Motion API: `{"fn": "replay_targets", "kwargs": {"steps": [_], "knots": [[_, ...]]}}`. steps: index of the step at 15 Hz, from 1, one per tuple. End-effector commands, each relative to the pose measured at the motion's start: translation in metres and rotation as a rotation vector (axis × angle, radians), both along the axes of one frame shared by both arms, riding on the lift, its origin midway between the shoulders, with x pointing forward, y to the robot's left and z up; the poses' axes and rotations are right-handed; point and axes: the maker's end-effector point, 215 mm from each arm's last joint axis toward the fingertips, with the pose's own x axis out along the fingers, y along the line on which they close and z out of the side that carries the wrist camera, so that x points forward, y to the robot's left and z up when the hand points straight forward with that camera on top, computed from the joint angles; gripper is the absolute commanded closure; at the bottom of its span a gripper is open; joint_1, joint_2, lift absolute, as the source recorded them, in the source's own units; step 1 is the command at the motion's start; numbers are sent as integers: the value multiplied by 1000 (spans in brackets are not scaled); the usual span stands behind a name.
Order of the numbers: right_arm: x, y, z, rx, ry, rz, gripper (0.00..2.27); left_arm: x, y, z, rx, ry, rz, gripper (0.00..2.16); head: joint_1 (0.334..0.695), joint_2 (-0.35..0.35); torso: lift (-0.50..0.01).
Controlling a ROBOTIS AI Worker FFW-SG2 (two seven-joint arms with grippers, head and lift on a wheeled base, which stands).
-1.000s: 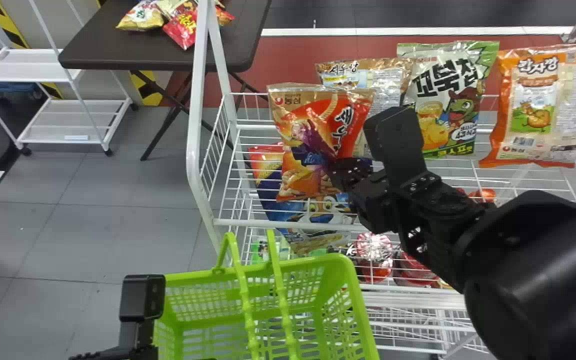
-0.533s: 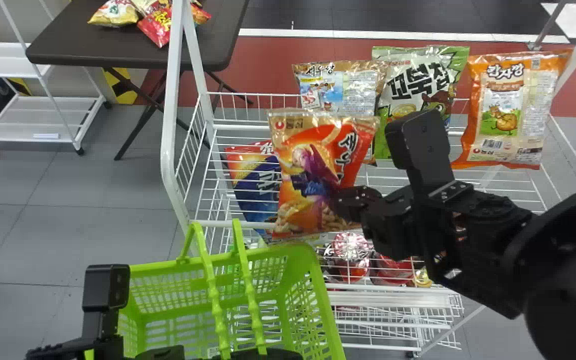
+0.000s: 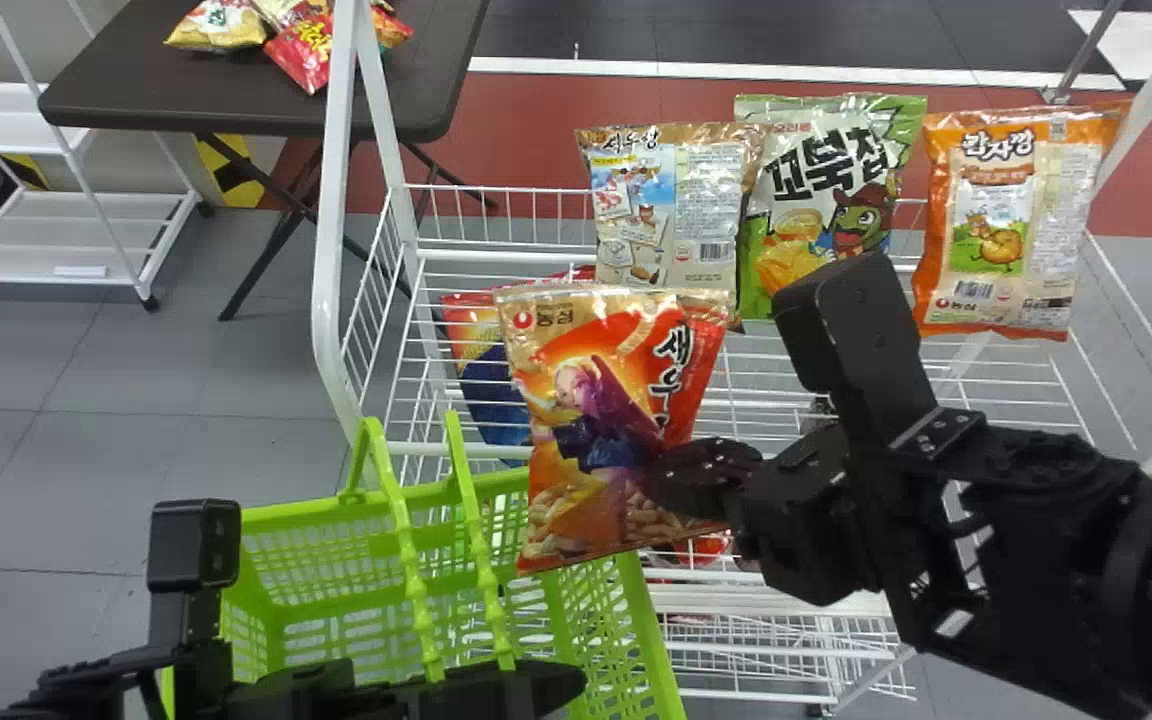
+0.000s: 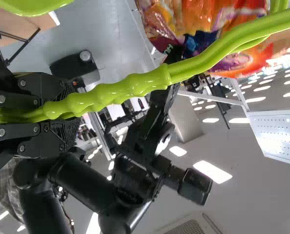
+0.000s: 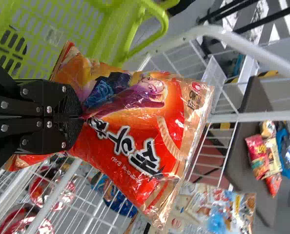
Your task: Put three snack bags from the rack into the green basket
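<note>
My right gripper [image 3: 681, 478] pinches an orange-red snack bag [image 3: 596, 430] by its side, holding it upright over the right back rim of the green basket [image 3: 336, 545]. In the right wrist view the gripper [image 5: 81, 117] is shut on the snack bag [image 5: 130, 131]. My left gripper [image 3: 556, 685] is low at the basket's handles; in the left wrist view this gripper [image 4: 62, 111] is shut on the green basket handles [image 4: 130, 88]. On the rack [image 3: 496, 253] stand a beige bag [image 3: 671, 205], a green bag [image 3: 821, 200] and an orange bag [image 3: 1016, 220].
A blue and red bag [image 3: 486, 385] lies in the rack behind the held one. White uprights [image 3: 333, 210] frame the rack's left end. At the back left are a dark table [image 3: 236, 100] with several small bags and a white cart [image 3: 76, 240].
The right gripper has brought the orange-red bag toward the basket, from above the rack. Basket and rack have shifted left in the head view, and more of the left arm shows.
</note>
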Motion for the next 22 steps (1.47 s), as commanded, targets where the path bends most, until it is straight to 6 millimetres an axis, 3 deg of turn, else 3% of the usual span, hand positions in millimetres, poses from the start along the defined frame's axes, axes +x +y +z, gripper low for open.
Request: {"fn": "replay_targets", "kwargs": {"steps": [1, 4, 7, 9, 10, 11, 12, 13, 14, 18, 20, 22], "knots": [[-16, 10, -6, 11, 32, 30, 2246, 1, -1, 2, -4, -3, 2, 2148, 695, 43, 0], [-35, 15, -25, 15, 93, 47, 2243, 3, -2, 3, -7, -8, 3, 2148, 695, 66, 0], [-61, 22, -60, 19, 206, 73, 2219, 4, -3, 2, -3, -8, 2, 2148, 695, 81, 0], [-73, 29, -70, 40, 258, 101, 2135, 4, -3, 2, -2, -8, 4, 2148, 695, 90, 0], [-77, 32, -73, 50, 278, 112, 1963, 4, -3, 3, -4, -8, 3, 2148, 695, 102, 0], [-82, 36, -74, 63, 297, 126, 1544, 4, -3, 3, -4, -8, 3, 2148, 695, 111, 0], [-84, 36, -78, 63, 309, 127, 694, 4, -3, 3, -5, -9, 3, 2148, 695, 119, 0], [-85, 36, -81, 62, 318, 126, 29, 4, -3, 3, -5, -9, 3, 2148, 695, 128, 0], [-84, 37, -83, 73, 323, 126, -1, 4, -4, 3, -6, -9, 2, 2148, 695, 134, 0], [-57, 29, -81, 120, 290, 70, 39, 3, -5, 3, -6, -5, -1, 2148, 695, 137, 0], [-23, 14, -72, 147, 227, 4, 39, 3, -5, 3, -5, -4, -1, 2148, 695, 125, 0], [26, -7, -63, 166, 127, -78, 39, 3, -5, 3, -6, -1, -3, 2148, 695, 81, 0]]}}
